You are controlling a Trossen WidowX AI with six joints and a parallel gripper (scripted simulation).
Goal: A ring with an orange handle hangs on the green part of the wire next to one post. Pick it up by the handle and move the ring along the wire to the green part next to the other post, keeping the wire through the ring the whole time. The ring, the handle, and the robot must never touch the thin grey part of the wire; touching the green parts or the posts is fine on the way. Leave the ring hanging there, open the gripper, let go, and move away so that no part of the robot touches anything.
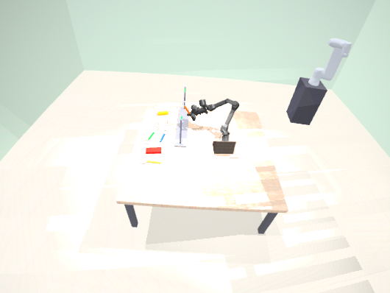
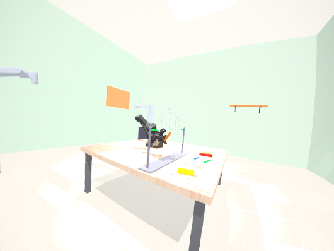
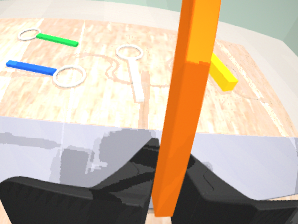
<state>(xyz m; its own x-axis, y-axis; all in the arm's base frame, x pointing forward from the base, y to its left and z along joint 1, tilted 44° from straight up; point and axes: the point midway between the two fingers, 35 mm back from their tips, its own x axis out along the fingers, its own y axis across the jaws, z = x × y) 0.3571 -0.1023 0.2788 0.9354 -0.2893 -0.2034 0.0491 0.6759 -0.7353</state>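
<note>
Near the middle of the top view, the black hand [image 1: 190, 112] [image 2: 165, 139] [image 3: 161, 145] is closed on the orange handle [image 1: 187, 110] [image 2: 167, 136] [image 3: 187, 100], its fingers pressed to both sides. In the wrist view the handle rises from the bottom centre to the top edge, leaning slightly to the right.

In the exterior view the handle slants up and to the right from the hand, toward the pale ring [image 2: 172, 128], which sits between the two posts, near the centre of the frame. Whether the wire passes through the ring is too small to tell. The thin wire [image 2: 162, 117] makes a tall loop and, to its right, a smaller one. One green part [image 1: 181, 118] [image 2: 154, 130] lies by the nearer post [image 1: 180, 132] [image 2: 149, 148] in the exterior view; the other green part [image 1: 185, 90] [image 2: 183, 128] is at the top of the farther post [image 1: 185, 96] [image 2: 183, 140]. Both posts stand upright on a long grey base [image 1: 180, 146] [image 2: 148, 169] [image 3: 25, 150].

On the counter [image 1: 165, 184] [image 2: 110, 156] [image 3: 100, 107], a yellow block [image 1: 162, 113] [image 2: 186, 171] [image 3: 224, 75] lies at the upper left of the top view's tabletop, with a green stick [image 1: 151, 136] [image 2: 207, 161] [image 3: 57, 40], a blue stick [image 1: 162, 138] [image 2: 196, 158] [image 3: 31, 68] and a red block [image 1: 153, 150] [image 2: 206, 154] farther down the frame.
</note>
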